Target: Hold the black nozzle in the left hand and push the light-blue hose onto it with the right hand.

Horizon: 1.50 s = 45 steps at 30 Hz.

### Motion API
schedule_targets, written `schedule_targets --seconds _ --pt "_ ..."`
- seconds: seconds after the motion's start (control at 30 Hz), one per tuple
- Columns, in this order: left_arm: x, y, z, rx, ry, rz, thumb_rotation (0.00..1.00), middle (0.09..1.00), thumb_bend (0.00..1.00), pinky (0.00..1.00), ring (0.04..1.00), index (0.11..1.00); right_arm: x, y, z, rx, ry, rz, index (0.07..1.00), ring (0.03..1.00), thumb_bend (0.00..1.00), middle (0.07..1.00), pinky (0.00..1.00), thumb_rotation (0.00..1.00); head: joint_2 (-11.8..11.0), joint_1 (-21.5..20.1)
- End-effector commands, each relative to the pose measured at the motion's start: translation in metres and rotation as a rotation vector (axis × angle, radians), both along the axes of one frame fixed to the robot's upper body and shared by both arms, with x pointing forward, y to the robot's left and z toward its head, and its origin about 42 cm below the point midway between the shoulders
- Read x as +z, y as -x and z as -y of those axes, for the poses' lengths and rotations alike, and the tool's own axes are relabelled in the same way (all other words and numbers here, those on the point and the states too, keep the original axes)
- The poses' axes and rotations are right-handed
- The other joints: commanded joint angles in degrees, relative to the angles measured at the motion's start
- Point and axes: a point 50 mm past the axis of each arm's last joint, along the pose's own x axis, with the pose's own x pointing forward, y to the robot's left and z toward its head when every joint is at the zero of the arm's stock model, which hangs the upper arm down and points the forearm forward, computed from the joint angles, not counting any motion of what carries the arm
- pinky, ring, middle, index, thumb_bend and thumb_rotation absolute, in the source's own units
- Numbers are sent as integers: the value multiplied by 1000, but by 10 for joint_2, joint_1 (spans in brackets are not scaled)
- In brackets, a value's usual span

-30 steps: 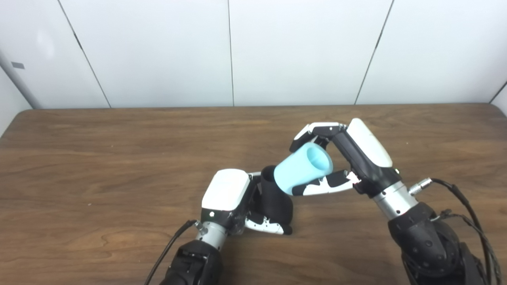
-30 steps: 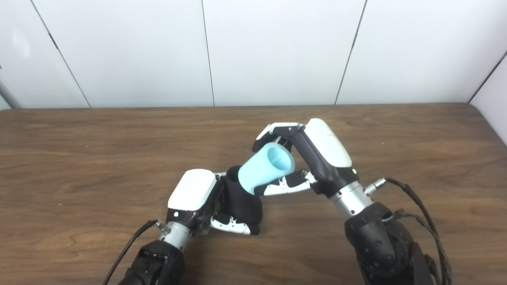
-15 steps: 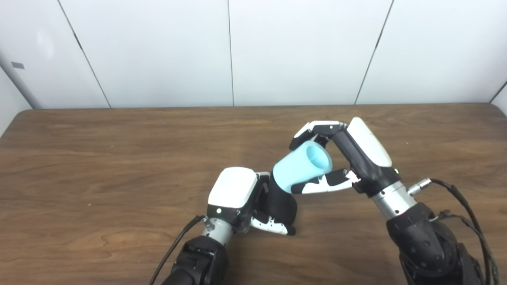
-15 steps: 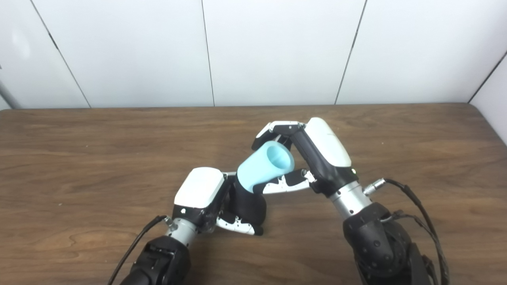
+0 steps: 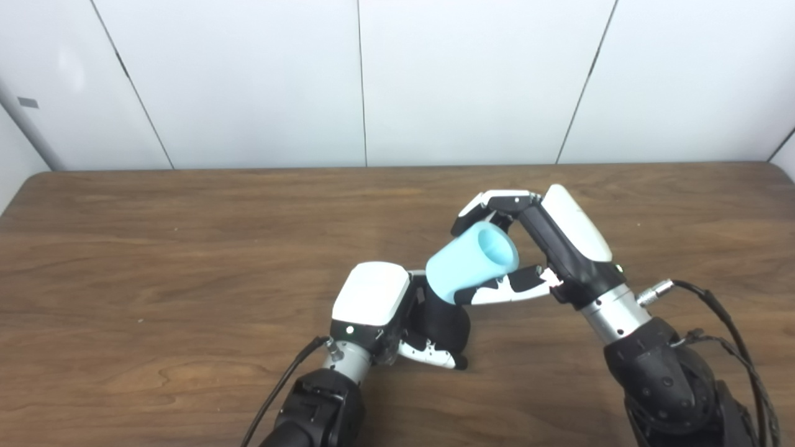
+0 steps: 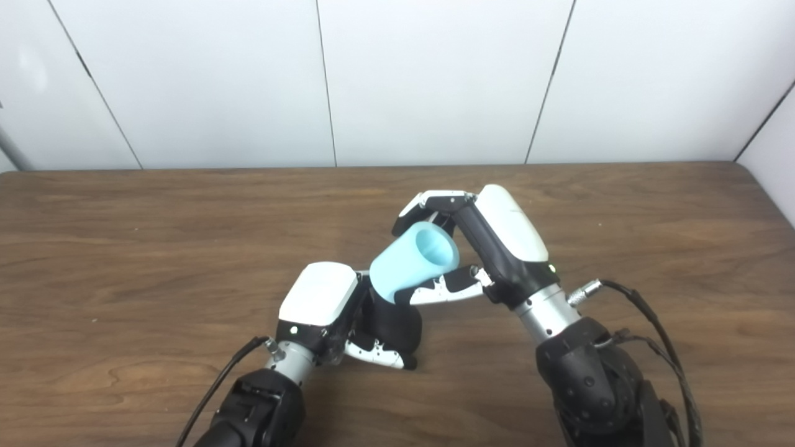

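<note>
My left hand is shut on the black nozzle, which stands just above the wooden table near the front middle. Its top end is covered by the light-blue hose, a short wide tube tilted up to the right with its open mouth facing me. My right hand is shut on the hose, fingers over its far side and thumb under it. The hose's lower end sits over the nozzle's tip; how deep it sits is hidden.
A white panelled wall runs behind the table's far edge. A black cable trails from my right wrist over the table at the right.
My left hand has moved the nozzle a little right, toward the hose. The hose's lower end now covers the nozzle's top. The right hand has barely shifted left.
</note>
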Motion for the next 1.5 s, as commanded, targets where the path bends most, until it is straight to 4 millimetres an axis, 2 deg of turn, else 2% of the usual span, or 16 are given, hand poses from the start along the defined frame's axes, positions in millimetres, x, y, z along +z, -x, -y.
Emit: schedule_targets --seconds 0.0,0.47,0.77,0.93,1.47 --pt "-23 16 10 -62 -53 -140 0 438 525 417 480 486 12 -5 -2 18 1 59 496 399 499 502 329 0 1 1" --pt "-23 16 11 -64 -48 -140 0 420 523 386 455 487 24 -23 -3 119 153 49 502 387 496 505 312 0 2 0" --pt "-22 16 13 -66 -55 -143 0 414 522 380 456 488 44 -32 -5 202 315 29 542 377 494 501 343 0 4 1" --pt "-22 16 14 -67 -55 -147 0 434 524 401 476 487 49 -36 -11 242 375 2 511 386 498 493 334 0 6 1" --pt "-20 17 19 -65 -42 -149 0 438 525 412 482 486 45 -40 -17 276 435 -35 522 385 496 492 319 0 10 3"
